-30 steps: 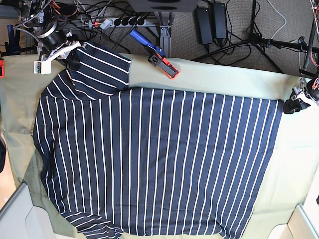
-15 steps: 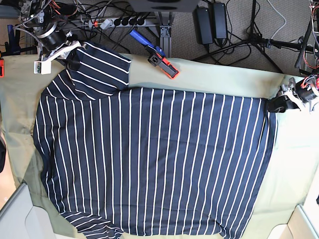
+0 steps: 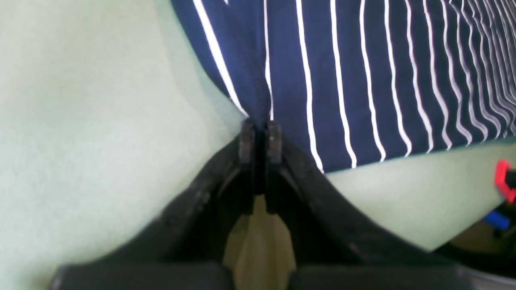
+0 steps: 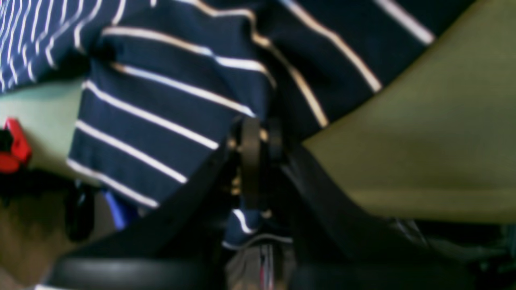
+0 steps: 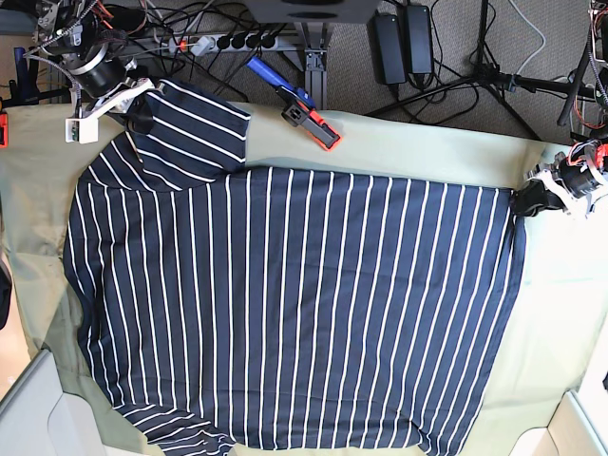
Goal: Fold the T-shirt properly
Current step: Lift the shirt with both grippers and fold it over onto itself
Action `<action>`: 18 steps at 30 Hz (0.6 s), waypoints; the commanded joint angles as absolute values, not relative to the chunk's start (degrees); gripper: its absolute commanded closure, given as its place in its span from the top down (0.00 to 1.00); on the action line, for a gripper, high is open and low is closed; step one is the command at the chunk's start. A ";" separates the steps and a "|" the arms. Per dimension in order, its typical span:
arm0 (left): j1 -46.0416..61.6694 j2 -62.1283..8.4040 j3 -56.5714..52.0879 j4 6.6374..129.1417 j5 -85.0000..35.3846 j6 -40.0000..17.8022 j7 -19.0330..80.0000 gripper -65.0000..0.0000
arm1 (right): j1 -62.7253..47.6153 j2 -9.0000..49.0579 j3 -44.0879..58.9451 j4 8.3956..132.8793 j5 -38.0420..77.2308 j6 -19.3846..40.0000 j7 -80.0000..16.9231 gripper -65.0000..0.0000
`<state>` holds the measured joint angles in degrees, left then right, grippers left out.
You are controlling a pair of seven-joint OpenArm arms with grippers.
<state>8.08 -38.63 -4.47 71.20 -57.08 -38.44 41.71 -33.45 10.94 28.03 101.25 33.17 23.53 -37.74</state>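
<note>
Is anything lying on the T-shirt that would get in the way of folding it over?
Nothing visible. The T-shirt lies bare on the green cloth; the clamp sits off it, beyond the top edge. Both grippers already pinch its fabric.

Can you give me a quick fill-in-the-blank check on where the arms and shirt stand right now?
1. The left gripper is ____ on the T-shirt at a hem corner.
2. The right gripper pinches the shirt's ____.
3. The shirt lies on a cloth sheet coloured ____.
4. The clamp beyond the shirt has an orange head and a ____ handle.

Missing words: shut; sleeve; green; blue
</note>
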 commanded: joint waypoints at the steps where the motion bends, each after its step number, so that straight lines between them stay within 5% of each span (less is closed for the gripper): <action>1: 7.68 -40.21 -4.84 72.51 -57.17 -40.00 43.94 0.00 | -33.93 11.60 29.32 103.09 33.76 20.95 -40.36 0.00; 10: 10.66 -42.37 -6.79 84.88 -61.49 -40.00 51.13 0.00 | -37.82 13.04 39.88 111.77 44.36 24.43 -43.99 0.00; 18: 8.19 -42.44 -11.18 88.88 -60.53 -40.00 50.83 0.00 | -35.33 20.05 40.86 114.02 44.60 24.84 -43.99 0.00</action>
<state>9.04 -41.08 -10.41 88.14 -59.72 -38.87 52.05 -35.38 19.16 40.18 113.10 44.14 24.40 -45.34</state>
